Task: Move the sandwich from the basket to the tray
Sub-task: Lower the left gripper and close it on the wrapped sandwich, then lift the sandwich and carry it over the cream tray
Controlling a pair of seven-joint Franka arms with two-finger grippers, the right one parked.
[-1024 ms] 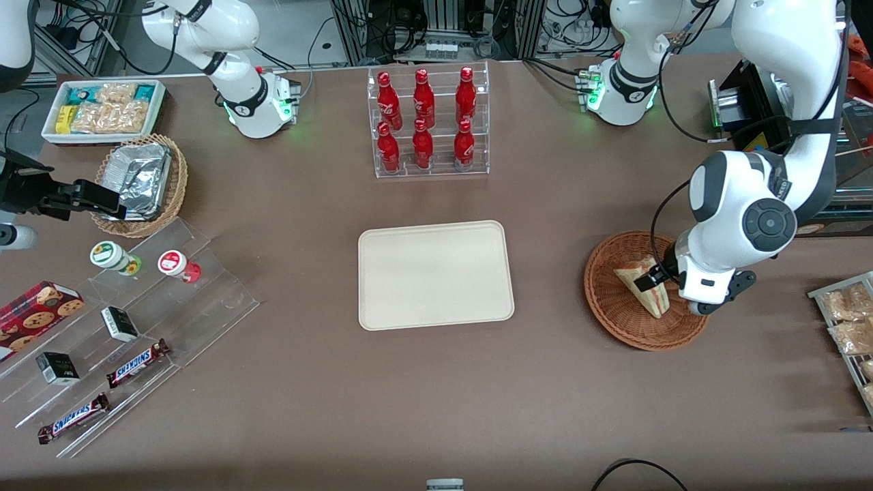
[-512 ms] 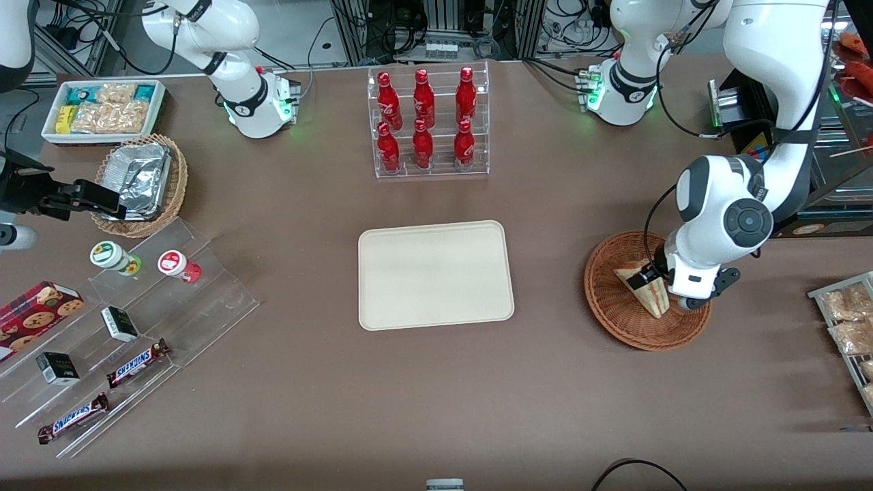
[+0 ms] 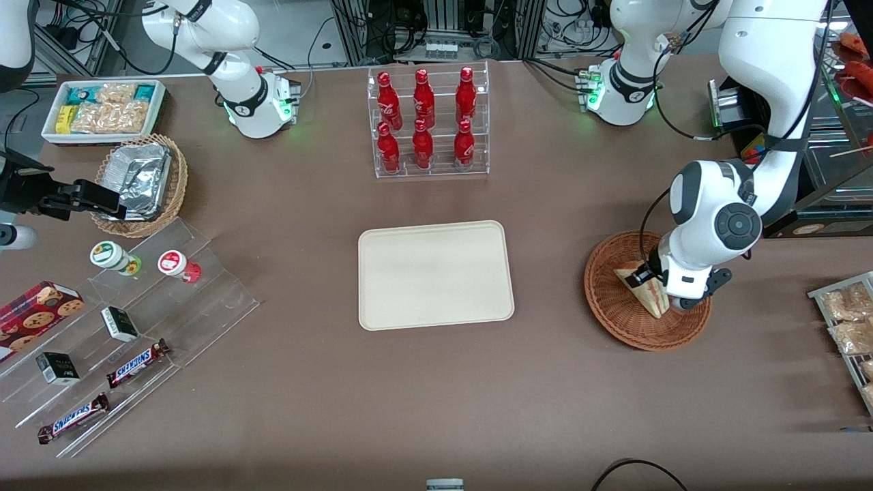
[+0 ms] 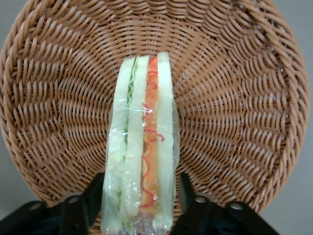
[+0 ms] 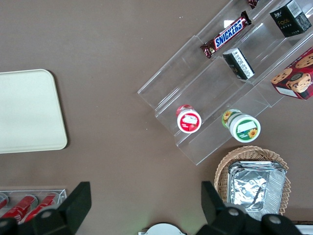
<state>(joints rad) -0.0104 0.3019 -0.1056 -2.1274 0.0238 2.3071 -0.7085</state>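
Left wrist view: sandwich (image 4: 142,147) lies lengthwise between tool (image 4: 142,205) fingers, seemingly unclamped.

Wrapped triangular sandwich (image 4: 142,147), pale bread with green, orange and red filling, stood on edge in the round reddish-brown wicker basket (image 3: 614,320) toward the working arm's end of the bench. The gripper (image 4: 142,205) straddled it, one finger on each side. The cream rectangular tray (image 3: 435,274) lay flat at mid-bench, well apart.

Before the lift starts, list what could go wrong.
The end effector straddles the sandwich near one end only, fingers open; the plastic-wrapped wedge may tilt or slip once squeezed. The fingers sit above the basket's rim, so they are unlikely to snag the wicker and drag it.
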